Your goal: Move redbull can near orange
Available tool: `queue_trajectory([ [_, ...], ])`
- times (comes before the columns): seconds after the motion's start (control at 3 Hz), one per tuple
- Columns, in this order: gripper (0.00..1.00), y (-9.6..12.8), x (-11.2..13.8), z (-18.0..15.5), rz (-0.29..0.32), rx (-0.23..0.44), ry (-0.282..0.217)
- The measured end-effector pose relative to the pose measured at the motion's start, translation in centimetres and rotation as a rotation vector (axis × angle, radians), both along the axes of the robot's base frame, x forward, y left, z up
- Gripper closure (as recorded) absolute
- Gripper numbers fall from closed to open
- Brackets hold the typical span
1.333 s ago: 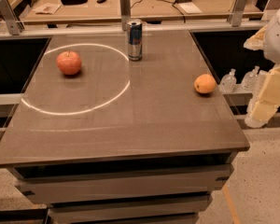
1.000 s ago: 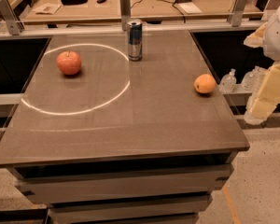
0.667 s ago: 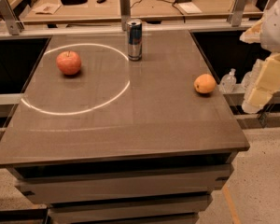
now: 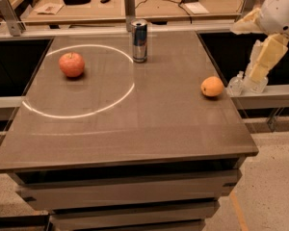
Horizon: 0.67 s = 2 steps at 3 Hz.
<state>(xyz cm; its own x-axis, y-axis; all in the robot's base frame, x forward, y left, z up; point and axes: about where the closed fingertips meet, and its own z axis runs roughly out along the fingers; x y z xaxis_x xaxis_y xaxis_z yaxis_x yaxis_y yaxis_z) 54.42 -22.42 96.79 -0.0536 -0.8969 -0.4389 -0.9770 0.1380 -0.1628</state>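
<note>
The redbull can (image 4: 139, 40) stands upright at the far middle of the table, blue and silver with a silver top. The orange (image 4: 212, 86) lies near the table's right edge, well to the right of the can and nearer to me. My gripper (image 4: 248, 52) hangs off the table's right side, above and to the right of the orange. Its two cream fingers are spread apart and hold nothing. It is far from the can.
A red apple (image 4: 72, 64) sits at the far left inside a ring of light on the brown table (image 4: 135, 129). Small clear bottles (image 4: 237, 84) stand on a ledge right of the table. A cluttered bench with metal posts runs behind.
My gripper has shifted left toward the table's right edge. The can, the orange and the apple have not moved.
</note>
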Motion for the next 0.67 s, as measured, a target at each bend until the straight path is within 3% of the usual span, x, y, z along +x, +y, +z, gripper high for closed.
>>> queue_trajectory([
  [0.33,0.0,-0.7,3.1,-0.1,-0.055,0.13,0.009],
  [0.67,0.0,-1.7,5.2,0.0,-0.183,0.211,0.008],
])
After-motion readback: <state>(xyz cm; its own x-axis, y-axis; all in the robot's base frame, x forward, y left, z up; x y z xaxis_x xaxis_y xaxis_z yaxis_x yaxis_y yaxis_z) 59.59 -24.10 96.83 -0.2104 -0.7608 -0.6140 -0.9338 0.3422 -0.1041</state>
